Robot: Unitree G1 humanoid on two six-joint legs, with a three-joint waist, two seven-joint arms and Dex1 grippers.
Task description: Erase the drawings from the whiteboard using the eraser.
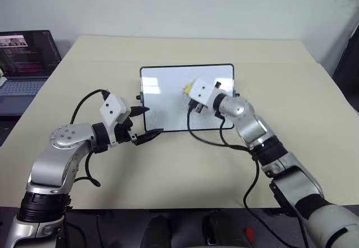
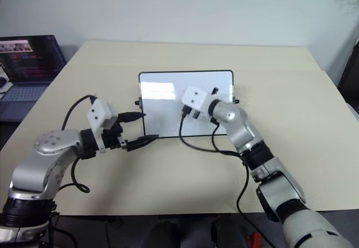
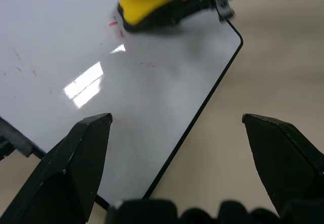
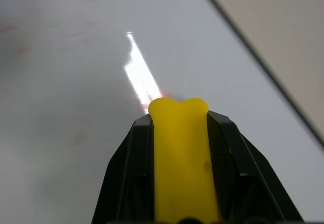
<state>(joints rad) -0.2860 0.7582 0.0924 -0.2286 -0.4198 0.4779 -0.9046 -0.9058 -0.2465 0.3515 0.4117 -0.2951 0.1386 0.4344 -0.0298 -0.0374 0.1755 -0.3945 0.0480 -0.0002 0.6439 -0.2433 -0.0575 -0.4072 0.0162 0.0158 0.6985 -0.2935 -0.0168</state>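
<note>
The whiteboard point(image 1: 162, 88) stands tilted in the middle of the beige table. My right gripper point(image 4: 178, 118) is shut on the yellow eraser point(image 4: 181, 158) and holds it down on the board's middle right part, where the eraser point(image 1: 188, 85) peeks out beside the wrist camera. Of the drawings, small red marks point(image 3: 113, 24) show right beside the eraser point(image 3: 147, 5), and a red trace point(image 4: 165, 95) lies just ahead of its tip. Faint red specks dot the rest of the board. My left gripper point(image 1: 147, 123) hovers open at the board's near left corner, holding nothing.
A laptop point(image 1: 25, 63) with a lit screen stands on a lower surface off the table's far left. Black cables point(image 1: 207, 138) from the right wrist trail over the table by the board's near edge.
</note>
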